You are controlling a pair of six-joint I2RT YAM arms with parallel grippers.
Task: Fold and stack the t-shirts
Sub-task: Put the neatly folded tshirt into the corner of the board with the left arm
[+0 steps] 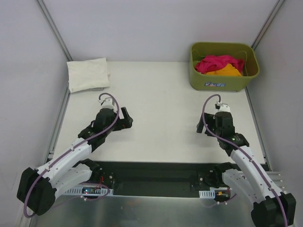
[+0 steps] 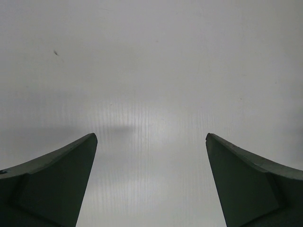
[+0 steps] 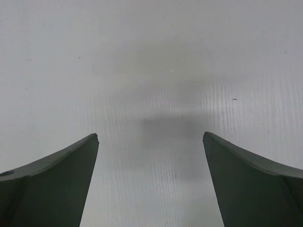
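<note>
Pink and orange t-shirts [image 1: 218, 64] bunched in a basket [image 1: 201, 78] straight beyond the right gripper [image 3: 150, 137] (spread wide, empty, like the left gripper [image 2: 151, 136]), nearer that arm

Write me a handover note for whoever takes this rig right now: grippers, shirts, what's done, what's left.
Left gripper: open, empty, over the table.
Right gripper: open, empty, also over the table.
Cream-white t-shirt: folded, at the far left corner.
Magenta-pink t-shirt and orange t-shirt: bunched in the olive-green basket, far right.
Done: one shirt folded and set down.
Left: take out, fold and stack the two in the basket. More may lie hidden beneath them.
</note>
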